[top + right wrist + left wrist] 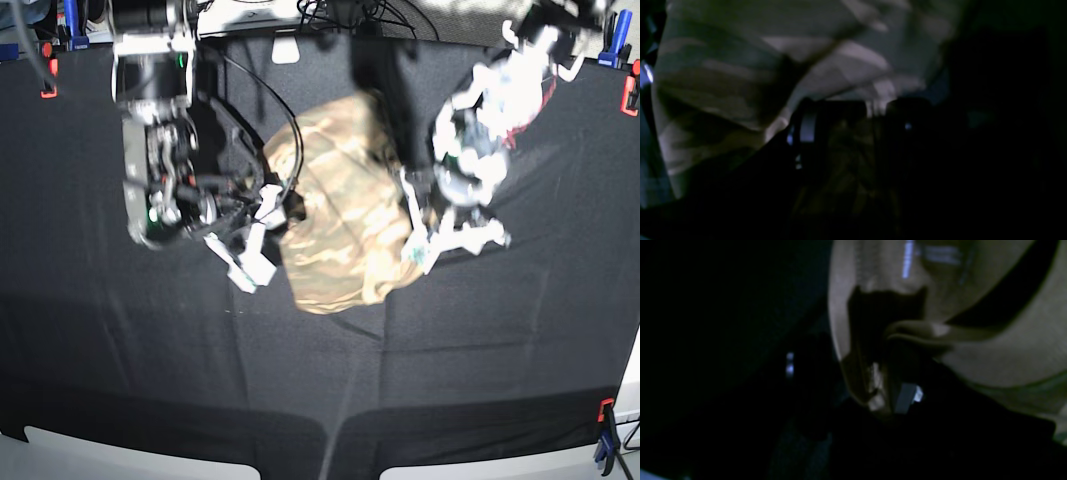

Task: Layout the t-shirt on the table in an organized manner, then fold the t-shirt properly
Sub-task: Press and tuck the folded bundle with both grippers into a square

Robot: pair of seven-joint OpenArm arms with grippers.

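counter [90, 340]: black cloth covering it, carrying the shirt; red and blue clamps [606, 436] sitting at its edges.
shirt [345, 215]: camo, lying bunched in a rounded heap near the middle of the counter, toward the far side, between the two arms; not spread flat.
left arm: reaching in on the base view's right, its jaws [425, 245] sitting at the shirt's right edge. In the left wrist view a folded edge of pale fabric [923, 331] is running in between the dark fingers [873, 350], the jaws part open around the shirt.
right arm: reaching in on the base view's left, its jaws [262, 232] touching the shirt's left edge. The right wrist view is dark and blurred; camo cloth [846, 146] is showing between the fingers [806, 130], jaws part open at the shirt.
cables [285, 130]: black, looping over the shirt's left side.
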